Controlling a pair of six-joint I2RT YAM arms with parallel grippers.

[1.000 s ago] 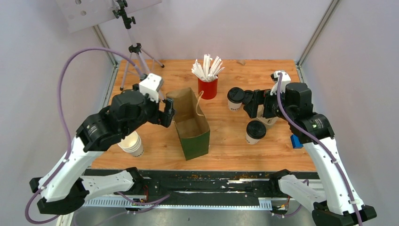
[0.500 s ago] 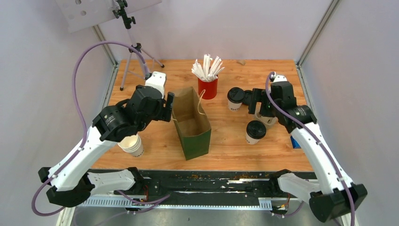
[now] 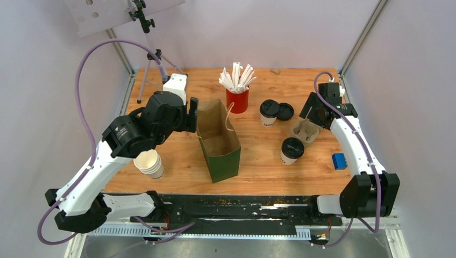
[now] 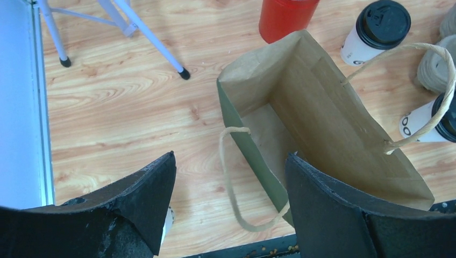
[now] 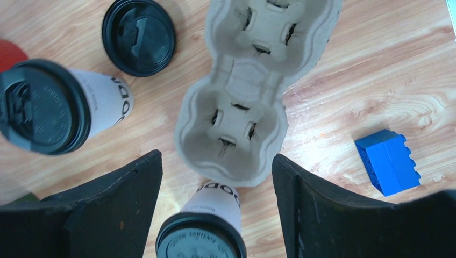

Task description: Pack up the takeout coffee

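Note:
A green paper bag stands open mid-table; the left wrist view shows its brown inside. One takeout coffee stands right of the red cup, another nearer the front. My left gripper is open and empty, over the bag's left rim and handle. My right gripper is open and empty above a pulp cup carrier. The near coffee lies below and between its fingers, the far coffee to the left.
A red cup of white sticks stands behind the bag. A loose black lid lies beside the far coffee. A stack of paper cups stands front left, a blue brick front right, and a tripod at the back left.
My right arm has drawn back to the right, away from the far coffee, and now hangs over the carrier. My left gripper has shifted slightly toward the back along the bag's left side.

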